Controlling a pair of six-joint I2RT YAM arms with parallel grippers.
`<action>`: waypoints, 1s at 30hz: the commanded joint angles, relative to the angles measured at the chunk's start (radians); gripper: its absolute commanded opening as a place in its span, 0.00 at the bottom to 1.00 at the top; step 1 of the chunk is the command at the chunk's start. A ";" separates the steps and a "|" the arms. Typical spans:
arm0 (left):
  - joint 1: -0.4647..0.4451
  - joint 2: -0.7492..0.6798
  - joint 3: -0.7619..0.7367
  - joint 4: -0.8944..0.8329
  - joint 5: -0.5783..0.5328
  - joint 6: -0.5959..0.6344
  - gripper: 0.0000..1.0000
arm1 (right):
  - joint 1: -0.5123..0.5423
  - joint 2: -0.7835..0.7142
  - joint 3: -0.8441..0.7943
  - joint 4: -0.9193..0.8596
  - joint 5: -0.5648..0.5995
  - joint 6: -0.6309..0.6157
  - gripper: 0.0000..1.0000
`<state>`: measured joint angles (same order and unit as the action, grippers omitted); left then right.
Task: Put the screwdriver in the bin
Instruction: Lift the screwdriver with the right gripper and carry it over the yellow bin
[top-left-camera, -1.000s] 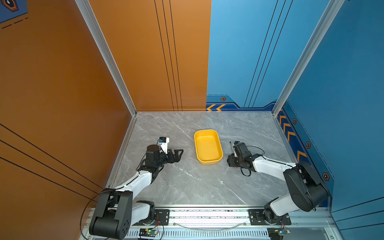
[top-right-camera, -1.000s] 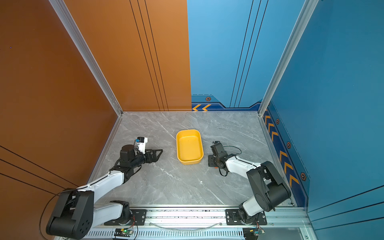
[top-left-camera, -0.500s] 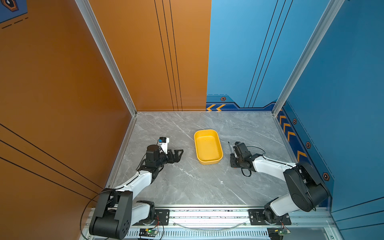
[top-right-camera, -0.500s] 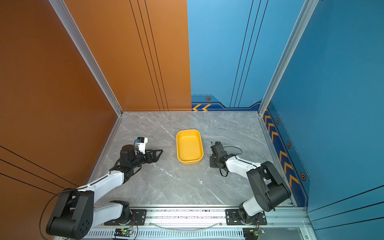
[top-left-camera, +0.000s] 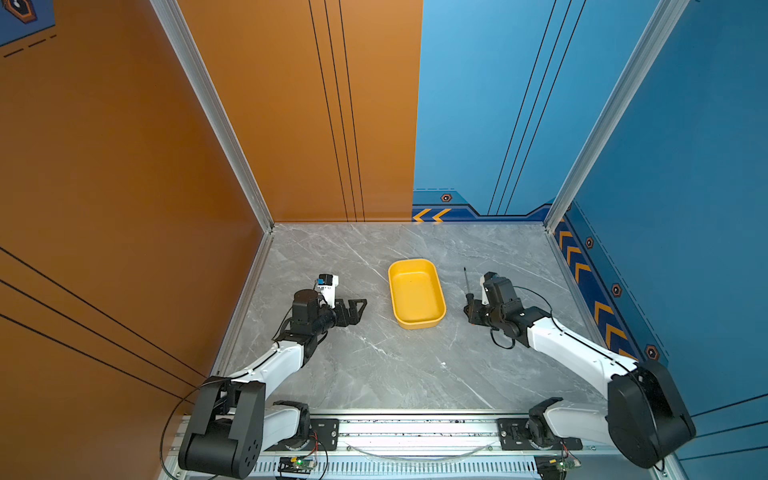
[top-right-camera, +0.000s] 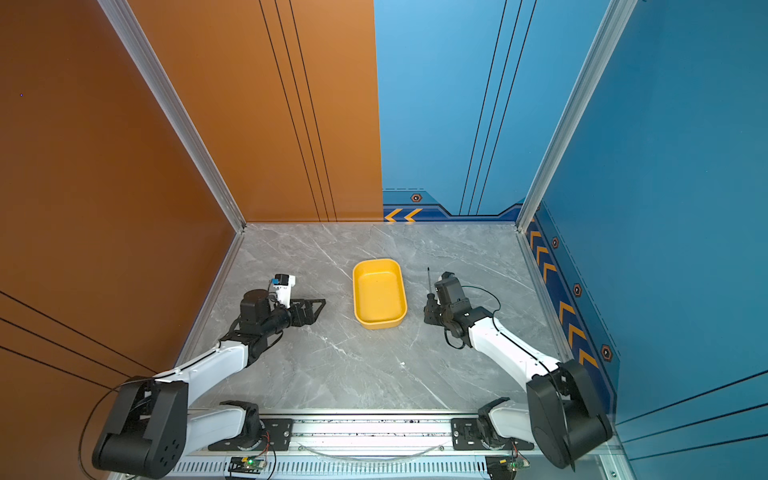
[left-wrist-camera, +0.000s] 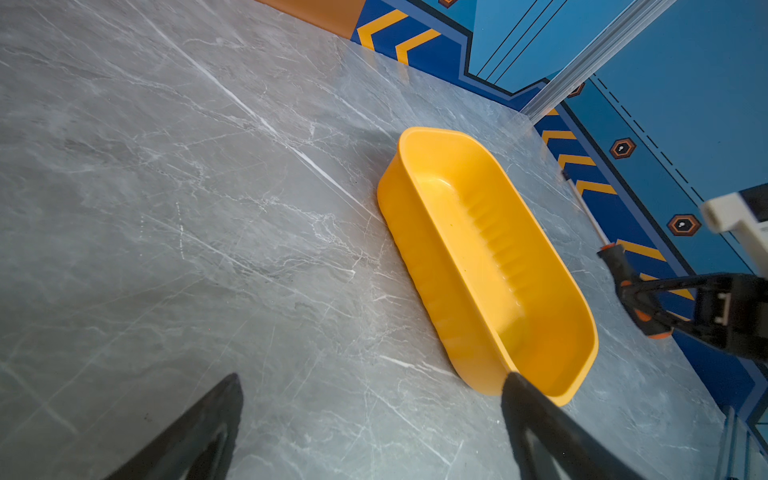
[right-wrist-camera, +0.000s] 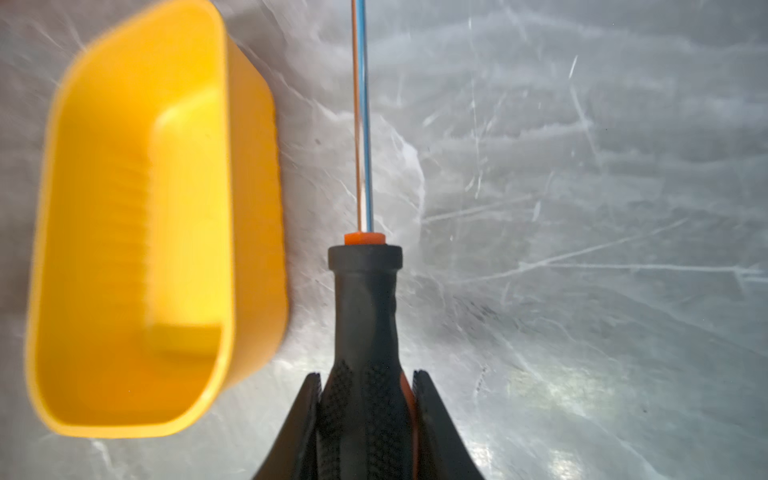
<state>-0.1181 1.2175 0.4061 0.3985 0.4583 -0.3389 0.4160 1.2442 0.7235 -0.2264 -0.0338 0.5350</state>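
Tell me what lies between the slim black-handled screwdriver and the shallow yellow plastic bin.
Only a bare strip of grey marble tabletop separates the screwdriver from the bin, clearest in the right wrist view.

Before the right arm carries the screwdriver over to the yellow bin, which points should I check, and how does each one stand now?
1. Grip: the right end effector is shut on the handle of the screwdriver: ok.
2. The bin holds nothing: ok.
3. Nothing lies on the table between screwdriver and bin: ok.
4. The left end effector is open and apart from the bin, on its other side: ok.
5. Screwdriver raised off the table: cannot tell.
6. The shaft runs along the bin's long side, and the tool looks shorter than the bin: ok.
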 joint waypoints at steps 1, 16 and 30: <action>0.006 0.014 0.029 -0.013 0.033 -0.012 0.98 | 0.051 -0.092 0.071 0.018 0.087 0.080 0.00; 0.014 -0.019 0.023 -0.013 0.039 -0.012 0.98 | 0.372 0.171 0.285 0.178 0.435 0.060 0.00; 0.017 -0.019 0.023 -0.013 0.045 -0.019 0.98 | 0.408 0.435 0.499 -0.082 0.440 0.174 0.00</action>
<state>-0.1093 1.2114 0.4171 0.3943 0.4763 -0.3424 0.8173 1.6543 1.1893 -0.2188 0.3874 0.6643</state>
